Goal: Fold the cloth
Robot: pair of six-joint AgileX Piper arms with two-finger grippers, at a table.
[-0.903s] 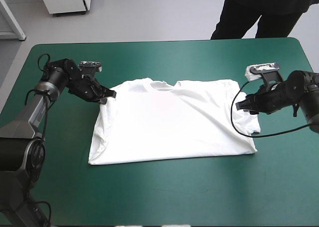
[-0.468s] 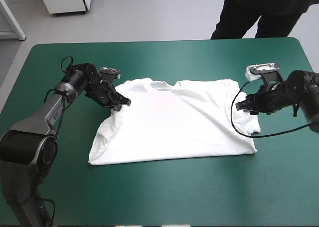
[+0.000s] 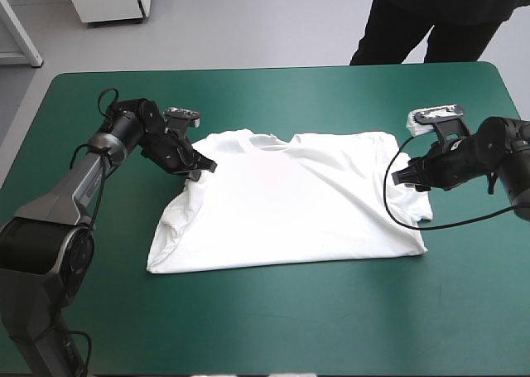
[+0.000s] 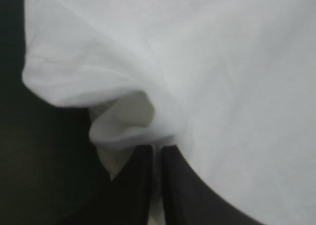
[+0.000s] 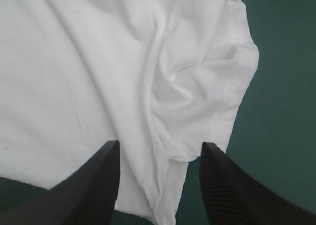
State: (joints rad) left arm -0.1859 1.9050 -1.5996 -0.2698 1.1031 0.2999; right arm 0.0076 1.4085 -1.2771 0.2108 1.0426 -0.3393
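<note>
The white T-shirt (image 3: 290, 203) lies spread flat mid-table, collar toward the far edge. Its left sleeve is bunched inward, and my left gripper (image 3: 201, 167) is shut on it. In the left wrist view, a fold of the T-shirt (image 4: 123, 121) is pinched where that gripper (image 4: 157, 149) closes, its fingers all but touching. My right gripper (image 3: 401, 176) hovers at the shirt's right sleeve. It is open in the right wrist view (image 5: 159, 145), and the rumpled right sleeve (image 5: 212, 81) lies just ahead of and between the fingers.
The teal-green cover (image 3: 290, 327) runs as a broad strip between the shirt's hem and the table's near edge. Narrower strips of it lie beside each sleeve and beyond the collar.
My left gripper has moved right, toward the shirt's middle, dragging the left sleeve inward so that side now bunches. It then eased back slightly. The right arm has stayed put.
</note>
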